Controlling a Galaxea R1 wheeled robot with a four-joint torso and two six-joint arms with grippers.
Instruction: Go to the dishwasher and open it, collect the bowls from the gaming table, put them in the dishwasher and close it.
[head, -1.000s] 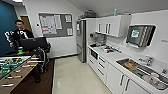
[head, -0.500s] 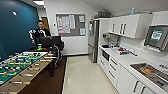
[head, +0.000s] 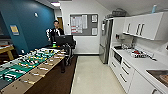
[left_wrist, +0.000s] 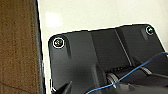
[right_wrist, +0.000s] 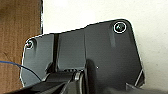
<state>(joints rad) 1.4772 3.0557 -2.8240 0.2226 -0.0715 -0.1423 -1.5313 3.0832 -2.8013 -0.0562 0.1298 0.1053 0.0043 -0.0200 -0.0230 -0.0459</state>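
The gaming table (head: 30, 65), with its green field and rods, runs along the left of the head view, close to me. A small green item (head: 54, 45) stands at its far end; I cannot make out bowls on it. A dark-grey front (head: 117, 57) is set among the white cabinets under the right counter, too blurred to tell whether it is the dishwasher. Both wrist views look down past my own dark plate at pale floor (left_wrist: 100, 15) and brown carpet (right_wrist: 17, 30).
A person (head: 56, 31) stands behind a cart with a monitor (head: 64, 40) beyond the table. A steel fridge (head: 105, 41) stands at the back. A white counter (head: 140, 62) with a dish rack and sink lines the right. Pale floor (head: 95, 75) lies between.
The whole head view has swung left: fridge, counter and person have slid rightward in the picture, and the gaming table now takes up more of the left side.
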